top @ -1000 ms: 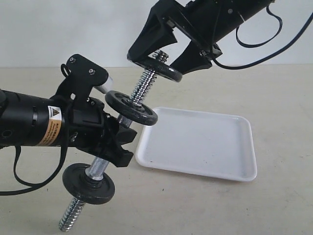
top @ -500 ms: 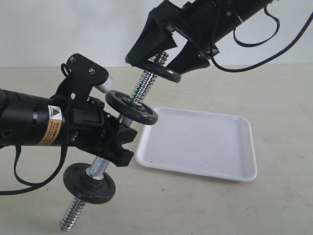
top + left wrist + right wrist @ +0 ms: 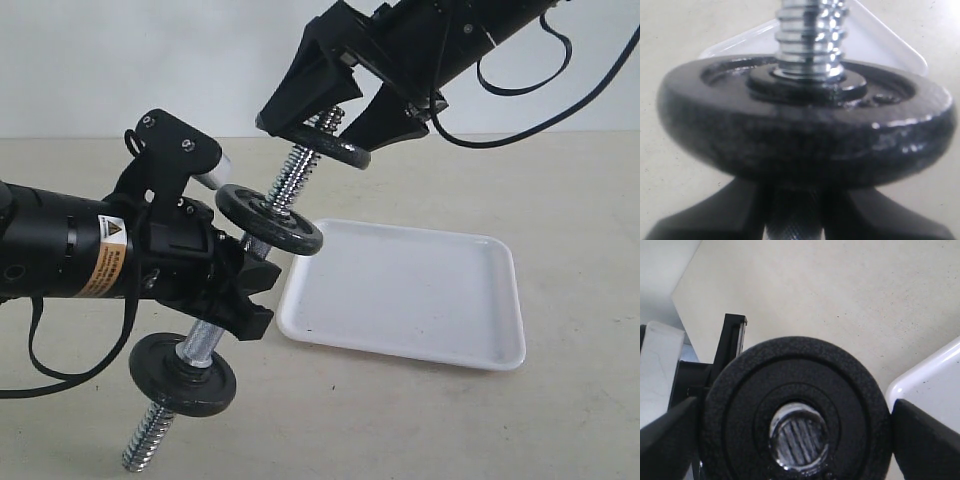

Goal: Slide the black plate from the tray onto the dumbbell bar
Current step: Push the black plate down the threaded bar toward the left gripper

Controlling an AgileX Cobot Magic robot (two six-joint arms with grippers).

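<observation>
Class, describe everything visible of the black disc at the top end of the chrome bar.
The small round black iron disc is flat and rough-cast, with a raised ring round its central hole. It hangs tilted in the air, gripped at opposite edges by the right arm's black claw. The threaded tip of the chrome steel dumbbell bar sits in its hole. It is clear of the second black disc lower on the bar.

right gripper (image 3: 312, 130) tilted a touch, black plate (image 3: 337, 151) nudged leftward on the dumbbell bar (image 3: 286, 188) (barely)
</observation>
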